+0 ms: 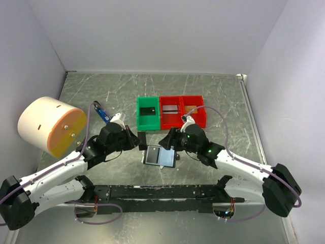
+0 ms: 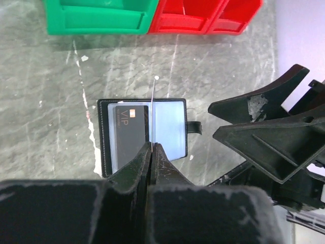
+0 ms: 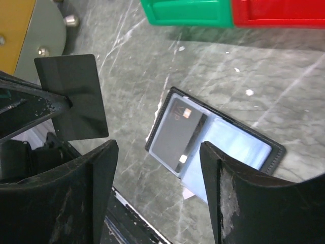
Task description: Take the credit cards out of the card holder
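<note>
The card holder (image 1: 159, 156) lies open on the table between my grippers, its pale blue sleeves facing up. It also shows in the left wrist view (image 2: 172, 129) and the right wrist view (image 3: 238, 142). A black VIP card (image 2: 131, 134) sits in its left sleeve, seen too in the right wrist view (image 3: 177, 134). My left gripper (image 2: 152, 145) is shut on a black credit card (image 3: 73, 96), edge-on in its own view, held above the table left of the holder (image 1: 142, 140). My right gripper (image 3: 160, 152) is open and empty above the holder.
A green bin (image 1: 148, 113) holding a black card and two red bins (image 1: 171, 111) (image 1: 194, 109) holding cards stand behind the holder. A white drum with an orange face (image 1: 51, 126) lies at the left. A blue and black stick (image 1: 101, 113) lies beside it.
</note>
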